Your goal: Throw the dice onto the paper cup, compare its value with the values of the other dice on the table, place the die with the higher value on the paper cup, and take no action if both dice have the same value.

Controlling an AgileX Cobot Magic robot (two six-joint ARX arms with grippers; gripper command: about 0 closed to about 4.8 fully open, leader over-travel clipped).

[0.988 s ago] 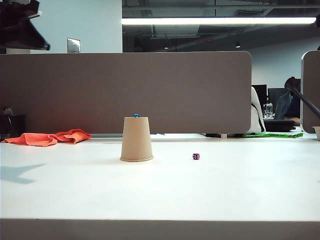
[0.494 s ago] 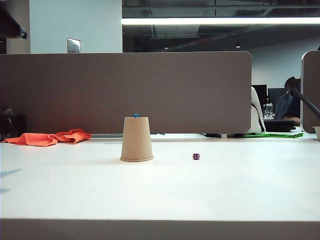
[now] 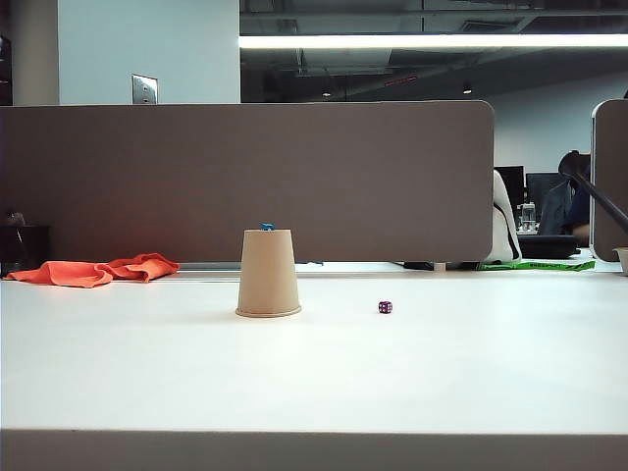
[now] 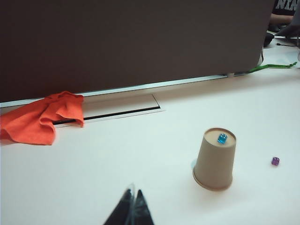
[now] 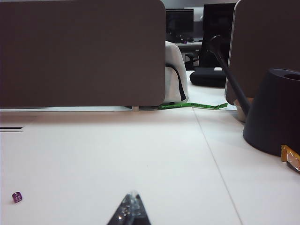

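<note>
The tan paper cup (image 3: 268, 273) stands upside down on the white table, also seen in the left wrist view as paper cup (image 4: 214, 159). The tiny light blue die (image 3: 267, 227) rests on the cup's upturned base, light blue die (image 4: 222, 138). The dark purple die (image 3: 385, 307) lies on the table to the cup's right, dark purple die (image 4: 275, 161), dark purple die (image 5: 17, 197). My left gripper (image 4: 132, 195) is shut and empty, well back from the cup. My right gripper (image 5: 132, 196) is shut and empty, away from the purple die. Neither arm shows in the exterior view.
An orange cloth (image 3: 94, 270) lies at the back left by the brown partition (image 3: 245, 182). A dark tapered container (image 5: 276, 110) and a small orange wrapper (image 5: 290, 157) sit on the right side. A green strip (image 5: 192, 106) lies at the table's far edge.
The left arm's dark shape at the upper left and its shadow on the table have left the exterior view. Cup and both dice have not moved.
</note>
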